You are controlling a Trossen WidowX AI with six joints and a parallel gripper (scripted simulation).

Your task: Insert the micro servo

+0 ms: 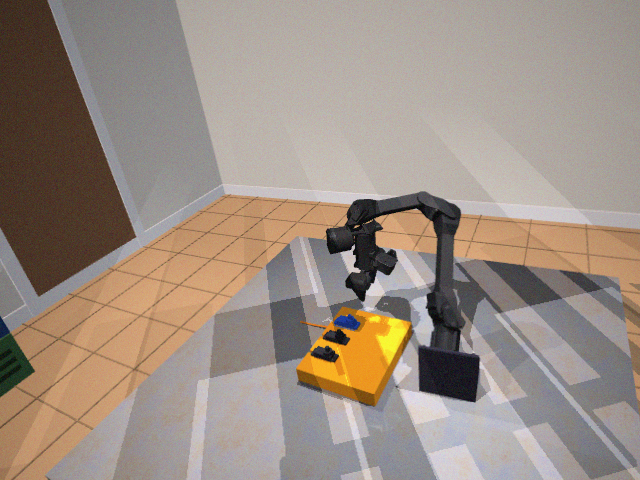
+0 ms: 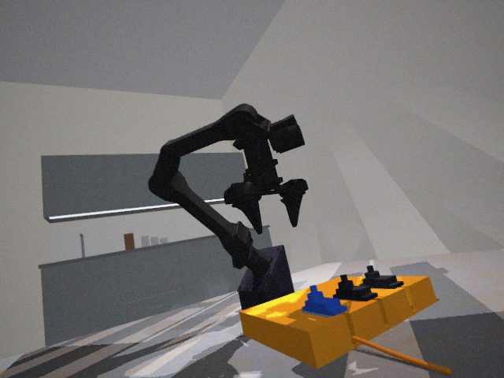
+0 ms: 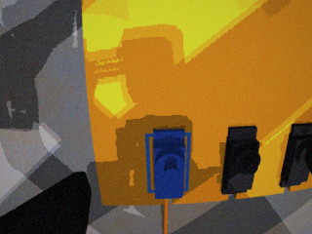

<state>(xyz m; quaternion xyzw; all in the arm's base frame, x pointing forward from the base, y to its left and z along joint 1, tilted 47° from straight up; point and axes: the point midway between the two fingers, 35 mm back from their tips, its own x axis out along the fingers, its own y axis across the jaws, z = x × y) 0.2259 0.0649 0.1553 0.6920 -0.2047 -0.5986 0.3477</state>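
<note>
The blue micro servo sits in the blue-outlined pocket at the end of the orange deck. Its ears lie low on the deck and its shaft points up. Its orange cable runs out over the deck's side edge onto the mat. My gripper is open and empty. It hangs well above the deck, apart from the servo.
Two black servos sit in the deck's other pockets, in a row with the blue one. The arm's dark base stands beside the deck on a grey patterned mat.
</note>
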